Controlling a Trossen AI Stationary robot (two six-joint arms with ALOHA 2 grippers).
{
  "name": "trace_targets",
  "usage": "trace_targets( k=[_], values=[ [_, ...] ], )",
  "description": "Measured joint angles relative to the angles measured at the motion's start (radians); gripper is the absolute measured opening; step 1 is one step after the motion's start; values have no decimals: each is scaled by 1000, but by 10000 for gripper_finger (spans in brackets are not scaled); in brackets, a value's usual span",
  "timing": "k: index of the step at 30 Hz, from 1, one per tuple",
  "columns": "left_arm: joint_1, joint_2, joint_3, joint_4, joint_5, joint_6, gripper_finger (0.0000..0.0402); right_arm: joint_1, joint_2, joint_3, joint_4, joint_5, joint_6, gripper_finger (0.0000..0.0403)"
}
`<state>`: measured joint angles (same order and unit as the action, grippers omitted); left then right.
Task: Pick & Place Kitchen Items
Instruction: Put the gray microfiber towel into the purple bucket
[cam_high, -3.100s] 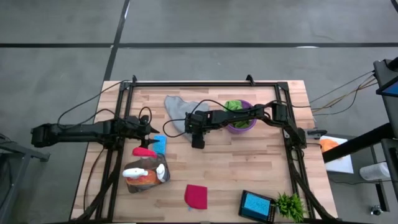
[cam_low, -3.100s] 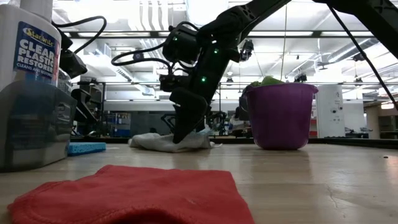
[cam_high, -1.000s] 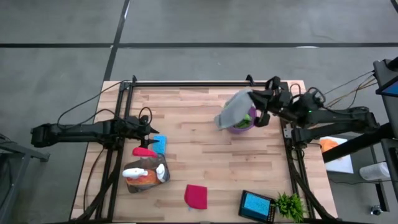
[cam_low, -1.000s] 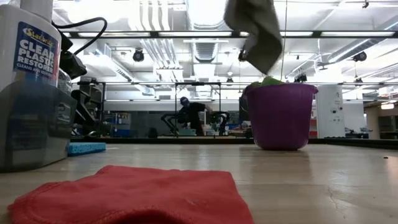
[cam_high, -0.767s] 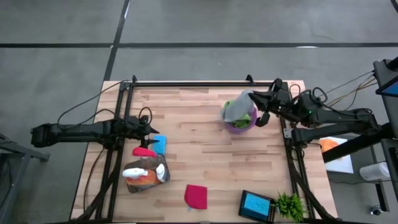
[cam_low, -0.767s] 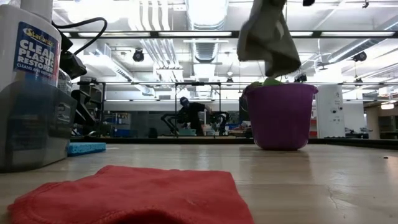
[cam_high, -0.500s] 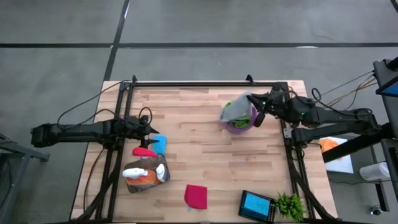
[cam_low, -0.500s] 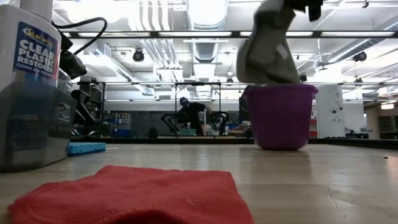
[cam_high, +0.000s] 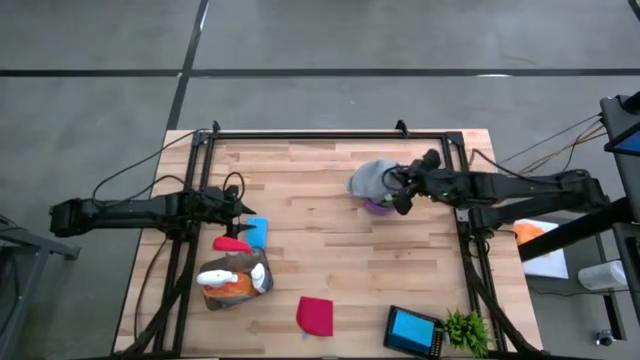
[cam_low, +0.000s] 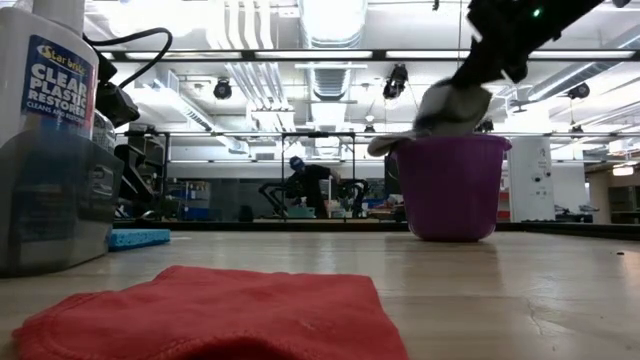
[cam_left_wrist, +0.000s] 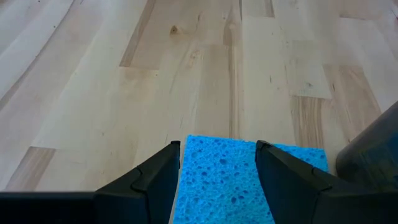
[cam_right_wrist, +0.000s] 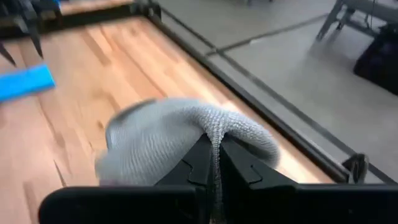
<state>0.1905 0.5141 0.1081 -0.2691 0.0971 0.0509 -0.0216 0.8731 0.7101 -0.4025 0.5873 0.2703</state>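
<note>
Right end effector (cam_high: 397, 191) clamped on crumpled grey cloth (cam_high: 370, 178) over round purple plastic bucket (cam_low: 449, 186), left end effector (cam_left_wrist: 217, 163) held apart astride small blue rectangular sponge (cam_left_wrist: 239, 184) on wooden counter (cam_high: 330, 250)

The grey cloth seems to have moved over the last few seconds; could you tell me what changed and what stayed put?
The right end effector lifted the grey cloth off the table, carried it to the purple bucket and lowered it onto the rim, still pinching it. The left end effector, blue sponge and red cloth stayed put.
</note>
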Motion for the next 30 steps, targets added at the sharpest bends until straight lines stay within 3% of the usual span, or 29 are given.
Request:
trace_targets(
  k=[7, 18, 30],
  values=[
    [0, 0, 0, 0, 0, 0, 214, -48, 167, 6, -54, -19, 12, 18],
    [0, 0, 0, 0, 0, 0, 214, -158, 427, 60, -115, -230, 45, 18],
    [-1, 0, 0, -2, 0, 0, 214, -193, 590, 153, -184, -245, 40, 18]
  ],
)
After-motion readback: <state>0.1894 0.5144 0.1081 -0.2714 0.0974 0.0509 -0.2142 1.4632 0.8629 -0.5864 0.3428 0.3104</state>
